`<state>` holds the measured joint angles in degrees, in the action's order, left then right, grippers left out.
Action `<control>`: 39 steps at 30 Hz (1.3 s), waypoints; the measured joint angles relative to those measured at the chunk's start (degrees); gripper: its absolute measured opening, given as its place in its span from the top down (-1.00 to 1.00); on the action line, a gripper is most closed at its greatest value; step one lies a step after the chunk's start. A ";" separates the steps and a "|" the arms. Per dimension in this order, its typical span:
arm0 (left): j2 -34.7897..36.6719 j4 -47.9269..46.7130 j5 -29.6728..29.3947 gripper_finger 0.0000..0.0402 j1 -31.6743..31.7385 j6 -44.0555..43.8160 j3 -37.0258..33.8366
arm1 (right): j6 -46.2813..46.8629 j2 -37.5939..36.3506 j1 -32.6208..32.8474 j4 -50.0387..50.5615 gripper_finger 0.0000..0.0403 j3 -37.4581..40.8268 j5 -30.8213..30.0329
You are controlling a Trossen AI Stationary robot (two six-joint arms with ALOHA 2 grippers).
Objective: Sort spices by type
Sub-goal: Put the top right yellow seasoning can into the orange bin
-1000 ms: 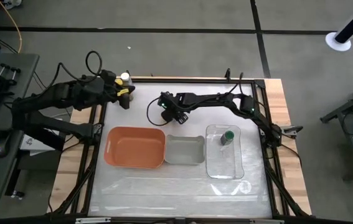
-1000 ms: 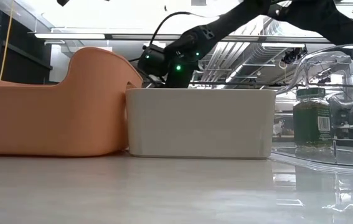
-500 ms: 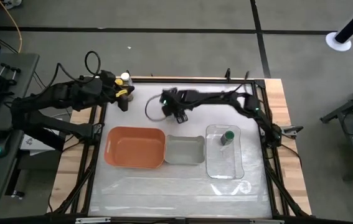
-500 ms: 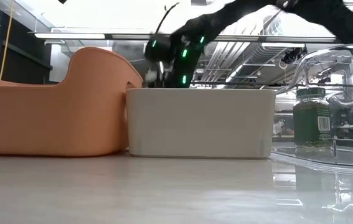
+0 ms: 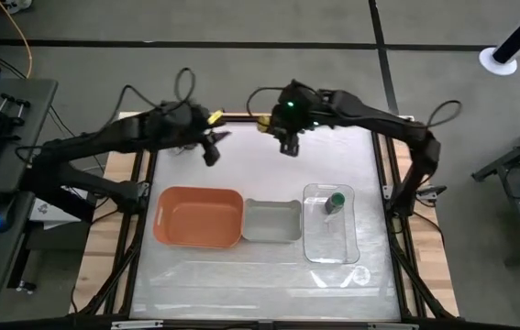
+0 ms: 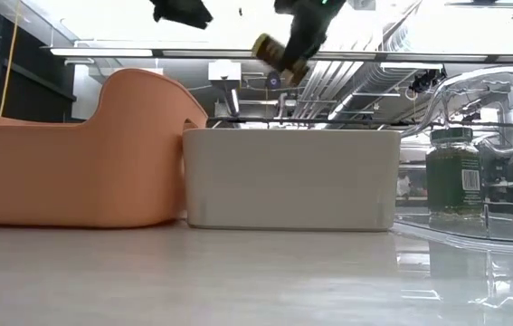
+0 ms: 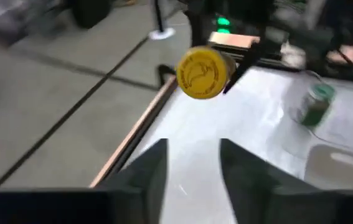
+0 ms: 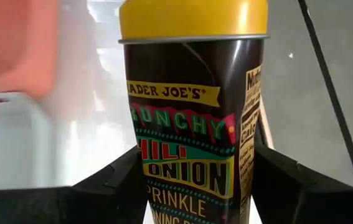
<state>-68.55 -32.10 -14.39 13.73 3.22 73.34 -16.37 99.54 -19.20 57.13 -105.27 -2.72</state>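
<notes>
A dark spice jar with a yellow lid point(image 5: 266, 121) hangs in the air over the table's far edge, shut in my right gripper point(image 5: 285, 128). In the low view the jar point(image 6: 274, 52) is tilted, with its lid toward the table's left. My left gripper point(image 5: 212, 145) hovers open just left of it, and the lid point(image 7: 202, 73) faces it in the left wrist view. A green-lidded jar point(image 5: 336, 201) stands on its base in the clear tray point(image 5: 313, 247). My right gripper pinches the jar's dark body point(image 8: 188, 186) below the label's middle, one finger point(image 8: 117, 183) on each side. The jar lies across the fingers, its yellow lid point(image 8: 193, 18) tipped toward the wrist camera. It is lifted clear of the table and tilted.
An orange tray point(image 5: 198, 217), a grey tray point(image 5: 271, 221) and the clear tray sit in a row across the table's middle. In the low view the orange tray point(image 6: 66, 163) and the grey tray point(image 6: 288, 177) stand side by side. Metal frame rails run along the table's edges.
My right gripper has risen from just behind the grey tray and moved toward the far edge, carrying the yellow-lidded jar up clear of the table. My left gripper has swung from the far left corner rightward toward the jar.
</notes>
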 joint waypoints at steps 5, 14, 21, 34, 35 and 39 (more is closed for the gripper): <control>-4.67 9.65 1.81 -0.34 1.78 4.95 0.00 | 4.17 -4.97 4.67 2.40 -0.08 -0.01 -0.59; -5.95 15.71 13.79 -0.72 0.80 5.39 0.00 | 1.09 -4.51 9.25 1.31 -0.08 0.01 -11.25; -7.37 15.83 12.41 -0.73 -0.48 4.42 0.07 | -1.73 -3.66 10.19 -4.18 -0.08 0.01 -11.83; -9.50 22.38 13.09 -0.73 -2.88 4.94 0.04 | -3.20 -2.55 12.18 -6.24 -0.08 0.01 -11.81; -9.52 22.49 13.31 -0.73 -2.99 4.92 0.04 | -3.20 -2.58 12.29 -6.87 -0.08 0.01 -11.63; -10.38 22.04 13.50 -0.73 -3.03 4.77 0.04 | -3.20 -2.66 13.22 -8.53 -0.08 0.01 -11.70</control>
<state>-78.93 -10.06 -0.89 10.70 7.99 73.38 -19.57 96.88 -5.99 48.60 -105.25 -14.42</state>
